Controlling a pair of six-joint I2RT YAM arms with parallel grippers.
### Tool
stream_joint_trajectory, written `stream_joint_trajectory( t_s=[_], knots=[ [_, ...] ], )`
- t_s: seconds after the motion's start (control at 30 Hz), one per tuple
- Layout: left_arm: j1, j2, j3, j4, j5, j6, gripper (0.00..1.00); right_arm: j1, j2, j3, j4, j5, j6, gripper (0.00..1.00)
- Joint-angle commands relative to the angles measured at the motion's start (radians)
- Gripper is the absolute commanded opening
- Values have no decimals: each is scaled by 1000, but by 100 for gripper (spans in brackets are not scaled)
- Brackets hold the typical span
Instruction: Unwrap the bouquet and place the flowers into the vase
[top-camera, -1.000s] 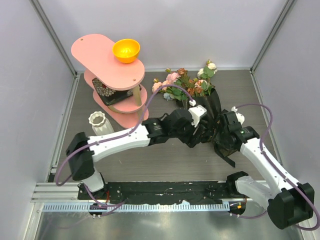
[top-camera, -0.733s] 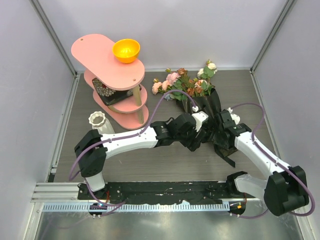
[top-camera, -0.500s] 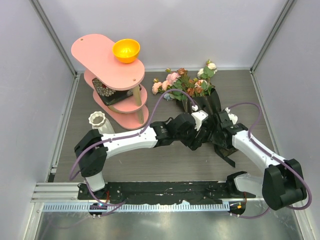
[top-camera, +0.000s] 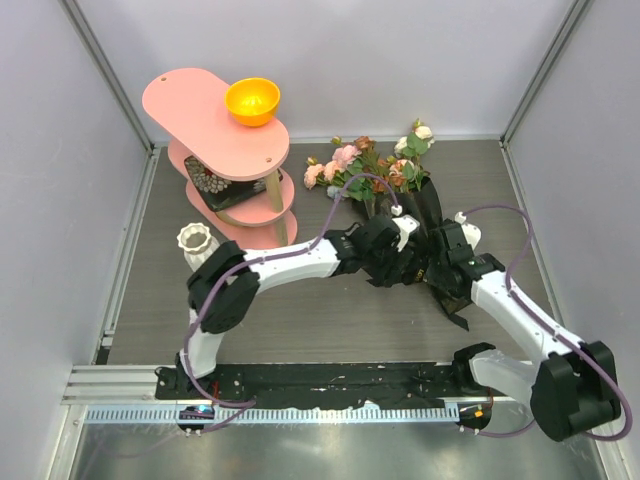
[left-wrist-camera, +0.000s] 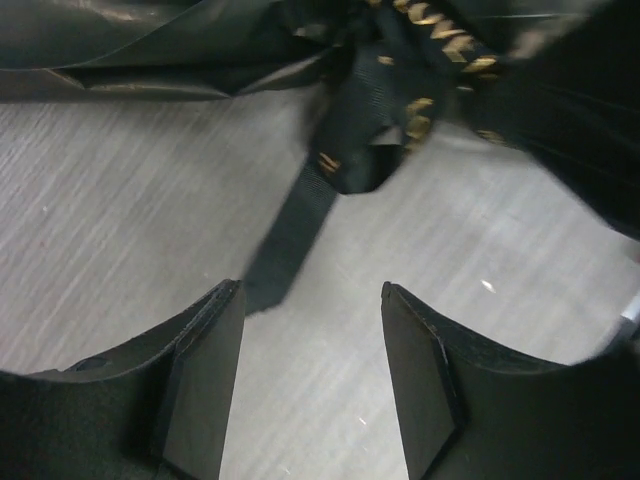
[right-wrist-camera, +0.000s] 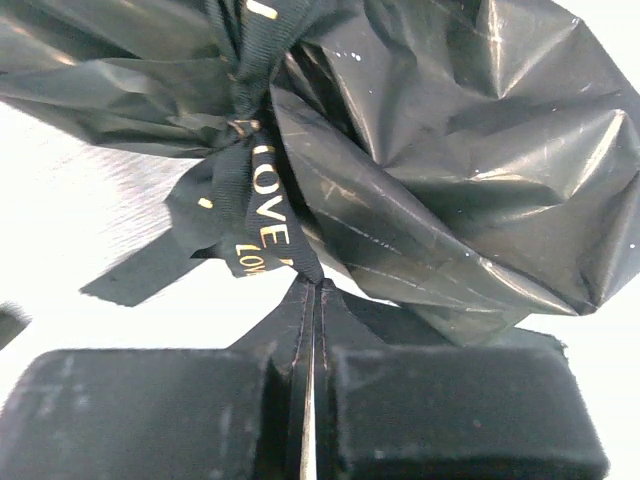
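bouquet (top-camera: 428, 228): ribbon (right-wrist-camera: 262, 215) tied, flowers (top-camera: 372, 165) wrapped
vase (top-camera: 196, 243): left, without flowers
left gripper (left-wrist-camera: 312, 330): fingers apart, empty
right gripper (right-wrist-camera: 310, 365): pinching ribbon end

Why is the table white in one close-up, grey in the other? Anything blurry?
Right wrist view: the table is overexposed to white, and the glossy black wrapping sheet shows glare streaks. Left wrist view: the black ribbon with gold lettering is blurred.

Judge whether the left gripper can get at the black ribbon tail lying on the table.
Probably yes: the left gripper is open, and only bare table separates it from the ribbon tail.
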Motion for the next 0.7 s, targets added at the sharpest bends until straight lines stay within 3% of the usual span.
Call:
stream_joint_trajectory(
  t_s=[0.0, 0.23, 0.67],
  knots=[
    [9, 125, 144, -120, -80, 139, 60, -1, -99, 25, -17, -11, 44, 1],
    [-1, 238, 250, -193, -168, 196, 61, -1, -149, 25, -52, -8, 49, 1],
    [-75, 312, 262, -200, -200, 182, 64, -1, -186, 31, -58, -38, 73, 1]
  ],
)
